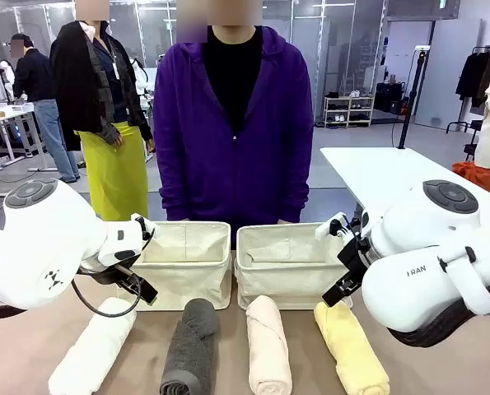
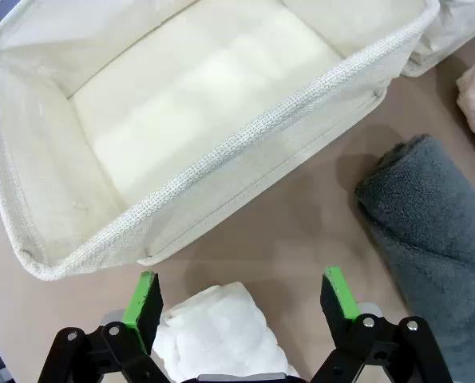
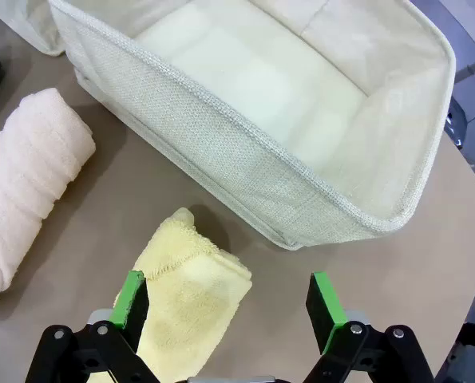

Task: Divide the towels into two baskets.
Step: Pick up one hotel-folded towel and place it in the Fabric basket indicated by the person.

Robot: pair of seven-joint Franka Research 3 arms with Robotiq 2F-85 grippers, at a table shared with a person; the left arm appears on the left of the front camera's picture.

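- Near edge of the table [image 1: 442, 374]: four rolled towels in a row, long axes pointing away from the robot. Left to right: white towel [image 1: 92, 352], dark grey towel [image 1: 191, 346], pale pink towel [image 1: 269, 350], yellow towel [image 1: 353, 352]. All lie flat on the tabletop with small gaps between them.
- Left gripper [image 2: 241, 297]: fingers spread wide, nothing grasped. In its wrist view, the far end of the white towel sits between the green pads [image 2: 144, 299], closer to one pad than the other. Cannot tell if a pad touches the cloth.
- Right gripper [image 3: 225, 302]: also released, jaws wide. The far end of the yellow towel lies under the gap, offset toward one pad. The other pad is over bare table. No grip.
- Just beyond the towel ends: left basket [image 1: 183, 284] and right basket [image 1: 287, 288], upright, just beside each other. The left one faces the white and grey rolls, the right one faces the pink and yellow. Wrist views show the bare cream floor of each.
- Far side: person [image 1: 232, 123] in a purple hooded top, standing right behind the baskets.
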